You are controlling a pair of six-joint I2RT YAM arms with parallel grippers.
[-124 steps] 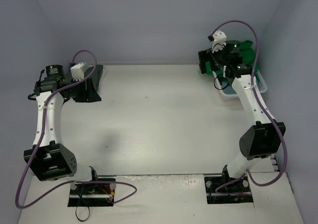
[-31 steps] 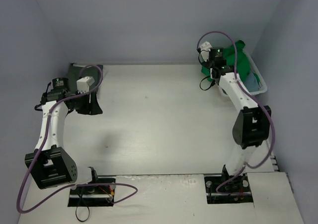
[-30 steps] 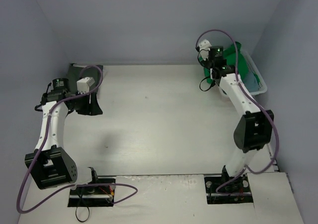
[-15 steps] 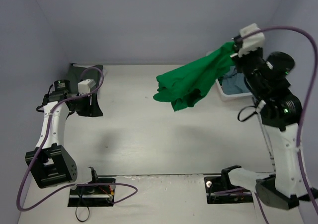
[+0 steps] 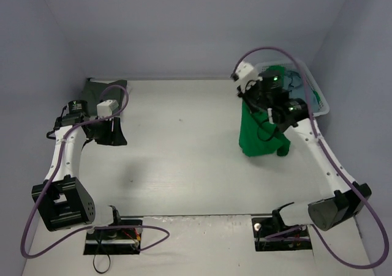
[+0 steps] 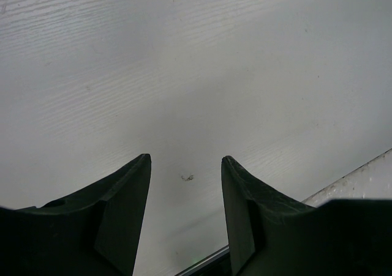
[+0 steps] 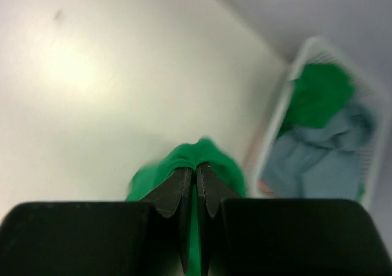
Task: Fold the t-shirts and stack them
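Left gripper: only a slight shift toward the front over the last second. Jaws roughly half open, nothing between them, held low over bare tabletop. A dark flat patch lies just beyond it toward the back wall, possibly a shirt, but I cannot tell. Right gripper: here is the change. A second ago it was at the basket, and half a second ago it was raised high with the green shirt streaming out sideways in the air. Now it has come down over the table, pinched tight on a fold of that shirt. The cloth hangs straight below the fingers in a bunched column, and its lower edge appears to rest on the surface. My reading is that the shirt is clear of the basket and out in the working area but not yet spread, so laying it flat comes before any fold. Basket: behind and to the right of the right gripper. It still holds a light blue shirt and more green cloth. Table: pale, matte, faintly grained wood, with small scuffs. Walls: plain bluish grey on three sides, and the light is soft and even.
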